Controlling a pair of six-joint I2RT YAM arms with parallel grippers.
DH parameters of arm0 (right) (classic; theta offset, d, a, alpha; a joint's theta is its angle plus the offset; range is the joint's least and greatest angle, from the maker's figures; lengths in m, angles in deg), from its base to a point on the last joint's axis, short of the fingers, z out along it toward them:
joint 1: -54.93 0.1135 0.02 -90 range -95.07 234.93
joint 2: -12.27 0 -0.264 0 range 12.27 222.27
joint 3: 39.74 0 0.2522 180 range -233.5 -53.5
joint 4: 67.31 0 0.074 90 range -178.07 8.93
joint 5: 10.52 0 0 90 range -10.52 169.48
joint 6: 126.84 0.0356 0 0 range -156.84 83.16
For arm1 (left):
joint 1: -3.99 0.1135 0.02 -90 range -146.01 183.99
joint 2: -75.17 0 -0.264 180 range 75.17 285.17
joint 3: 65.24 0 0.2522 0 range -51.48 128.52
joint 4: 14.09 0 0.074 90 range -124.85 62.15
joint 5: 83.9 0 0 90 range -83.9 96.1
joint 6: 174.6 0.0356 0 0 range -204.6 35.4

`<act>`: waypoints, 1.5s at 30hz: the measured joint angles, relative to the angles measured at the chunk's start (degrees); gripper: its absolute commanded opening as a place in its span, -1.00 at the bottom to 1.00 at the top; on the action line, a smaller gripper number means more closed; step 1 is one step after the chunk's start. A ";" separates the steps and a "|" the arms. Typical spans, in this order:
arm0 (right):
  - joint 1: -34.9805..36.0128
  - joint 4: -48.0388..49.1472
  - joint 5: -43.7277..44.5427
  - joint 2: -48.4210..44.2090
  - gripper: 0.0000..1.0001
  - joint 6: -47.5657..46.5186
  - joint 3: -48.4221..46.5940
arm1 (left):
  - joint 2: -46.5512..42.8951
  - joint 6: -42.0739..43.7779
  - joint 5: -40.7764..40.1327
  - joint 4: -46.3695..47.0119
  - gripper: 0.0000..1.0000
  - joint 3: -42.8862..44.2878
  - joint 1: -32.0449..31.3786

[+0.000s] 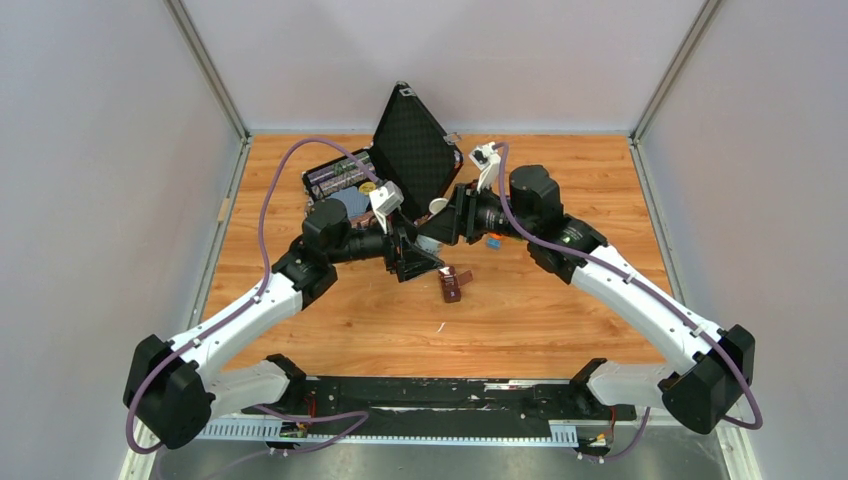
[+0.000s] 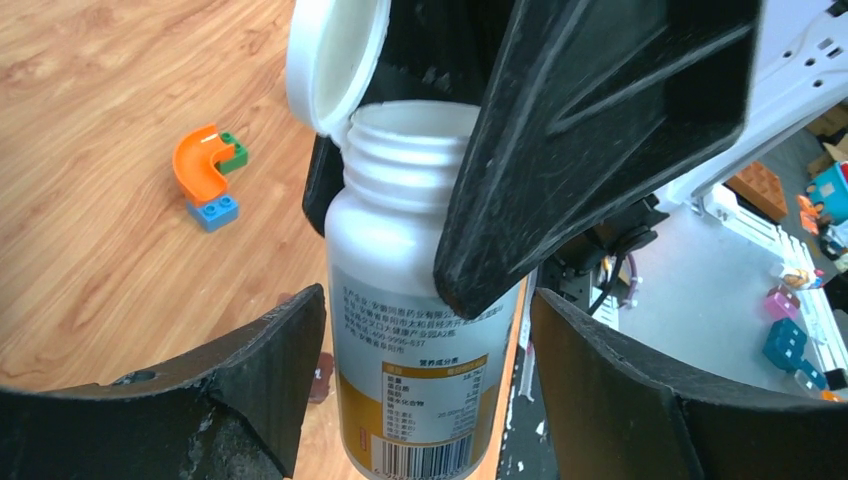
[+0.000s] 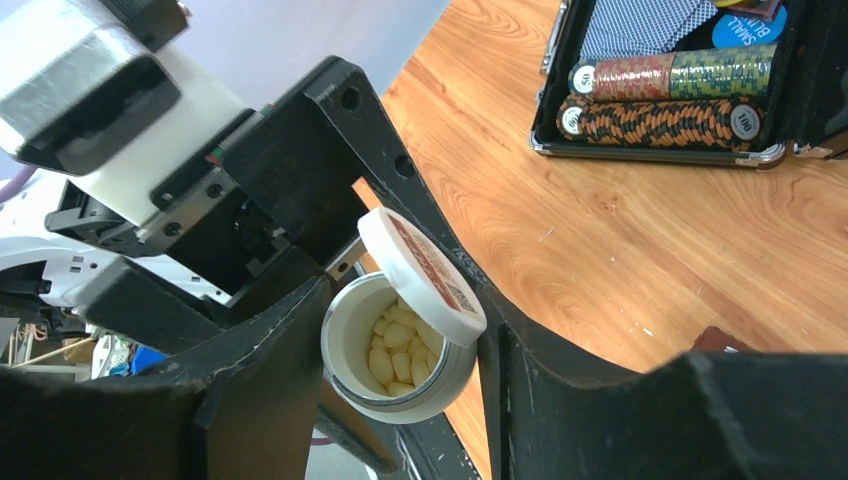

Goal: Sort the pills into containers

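A white pill bottle (image 3: pixel 352 372) hangs over the table's middle with its flip lid (image 3: pixel 425 275) open and several pale pills (image 3: pixel 395 350) inside. My right gripper (image 3: pixel 405 335) is shut on the bottle near its neck. One of its fingers (image 2: pixel 600 130) crosses the bottle's shoulder in the left wrist view. My left gripper (image 2: pixel 428 335) stands open around the bottle's labelled body (image 2: pixel 420 300), with a gap showing on the right side. The dark brown containers (image 1: pixel 455 284) lie on the wood just in front of both grippers (image 1: pixel 412 258) (image 1: pixel 447 225).
An open black case (image 1: pixel 415 150) stands at the back, with rolls of poker chips (image 3: pixel 660 100) in it. A small orange, green and blue toy brick piece (image 2: pixel 210 170) lies on the wooden table (image 1: pixel 560 320) beside the right arm.
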 measured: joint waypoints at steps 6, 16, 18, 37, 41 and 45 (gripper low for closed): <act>-0.48 -0.11 -0.66 0.00 -0.82 -0.39 1.16 | 0.02 -2.25 0.94 1.86 0.45 -0.13 0.09; -0.85 0.02 -0.96 0.00 -0.82 -0.37 1.68 | 1.64 -4.48 0.92 1.86 0.42 -1.20 0.33; -0.85 0.07 -0.94 0.00 -0.81 -0.37 1.97 | 1.81 -5.05 0.92 1.88 0.24 -1.51 0.35; -4.50 -1.95 7.98 -3.85 0.77 5.75 4.02 | 2.91 -1.20 -2.14 0.87 -1.00 -3.69 0.35; -6.27 -3.63 10.29 -5.90 0.55 8.15 5.40 | 2.91 3.69 -2.27 -1.62 -1.00 -3.72 0.35; -7.69 -6.51 10.93 -6.36 0.43 8.92 6.29 | 2.91 8.46 -3.15 -5.16 -1.00 -3.76 0.33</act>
